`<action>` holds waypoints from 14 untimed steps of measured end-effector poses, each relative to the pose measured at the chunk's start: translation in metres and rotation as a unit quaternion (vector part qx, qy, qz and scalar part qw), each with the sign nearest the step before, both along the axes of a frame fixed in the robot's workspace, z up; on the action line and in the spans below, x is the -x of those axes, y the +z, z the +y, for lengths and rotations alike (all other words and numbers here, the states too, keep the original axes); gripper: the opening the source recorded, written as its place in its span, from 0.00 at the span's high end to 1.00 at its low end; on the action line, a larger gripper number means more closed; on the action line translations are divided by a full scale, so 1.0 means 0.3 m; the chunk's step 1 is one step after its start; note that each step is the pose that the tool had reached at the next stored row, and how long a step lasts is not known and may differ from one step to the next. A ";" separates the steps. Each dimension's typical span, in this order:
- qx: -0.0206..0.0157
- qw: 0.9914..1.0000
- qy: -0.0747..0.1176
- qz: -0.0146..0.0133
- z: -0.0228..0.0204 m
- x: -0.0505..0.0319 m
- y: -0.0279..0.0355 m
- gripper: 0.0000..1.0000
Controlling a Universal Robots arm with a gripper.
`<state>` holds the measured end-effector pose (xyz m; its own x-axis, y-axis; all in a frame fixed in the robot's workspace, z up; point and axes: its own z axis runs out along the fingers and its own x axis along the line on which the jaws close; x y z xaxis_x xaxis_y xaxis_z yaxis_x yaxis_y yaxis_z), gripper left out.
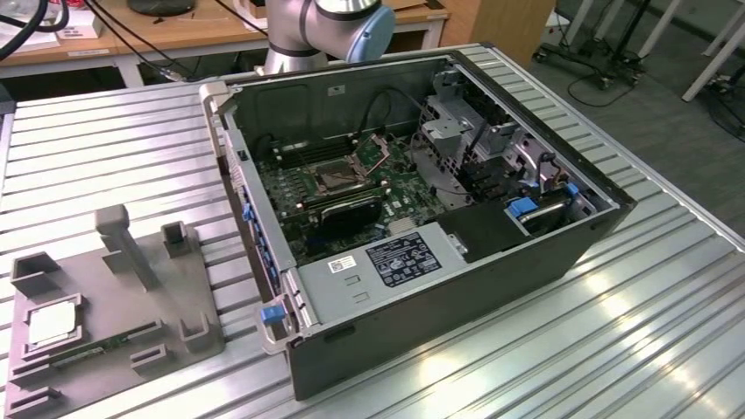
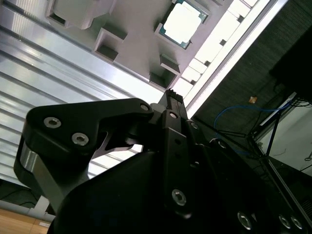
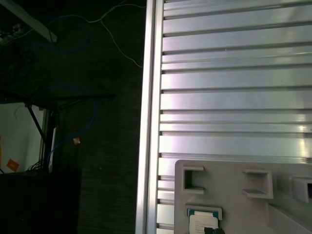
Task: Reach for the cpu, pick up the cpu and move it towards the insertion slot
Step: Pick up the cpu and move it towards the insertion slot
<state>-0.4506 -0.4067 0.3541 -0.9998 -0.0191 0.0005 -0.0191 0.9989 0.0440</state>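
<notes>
Black gripper (image 2: 170, 100) body nearest; my grip state: shut, empty; cpu (image 2: 183, 22) well apart, in grey tray (image 2: 131, 24) among raised blocks (image 2: 109, 44).

The ribbed aluminium table (image 1: 605, 314) is gleaming, throwing back glossy streaks of light. The grey tray (image 1: 105, 314) is looking matt and smooth, like moulded plastic. The cpu (image 1: 52, 325) is showing a bright, silvery metal face. The computer case (image 1: 466, 305) is wearing dull black paint over sheet metal.
</notes>
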 end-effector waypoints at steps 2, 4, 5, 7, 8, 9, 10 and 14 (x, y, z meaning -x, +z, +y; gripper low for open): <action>0.000 1.000 0.000 0.000 0.000 0.000 0.000 0.89; 0.000 1.000 0.000 0.000 0.000 0.000 0.000 0.89; 0.000 1.000 0.000 0.000 0.000 0.000 0.000 0.89; 0.000 1.000 0.000 0.000 0.000 0.000 -0.001 0.89; 0.000 1.000 0.000 0.000 0.000 0.000 -0.001 0.89; 0.000 1.000 0.000 0.000 0.000 0.000 -0.001 0.89; 0.000 1.000 0.000 0.000 0.000 0.000 -0.001 0.89; 0.000 1.000 0.000 0.000 0.000 0.000 -0.002 0.89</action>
<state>-0.4506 -0.4067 0.3536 -0.9998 -0.0191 0.0005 -0.0191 0.9989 0.0440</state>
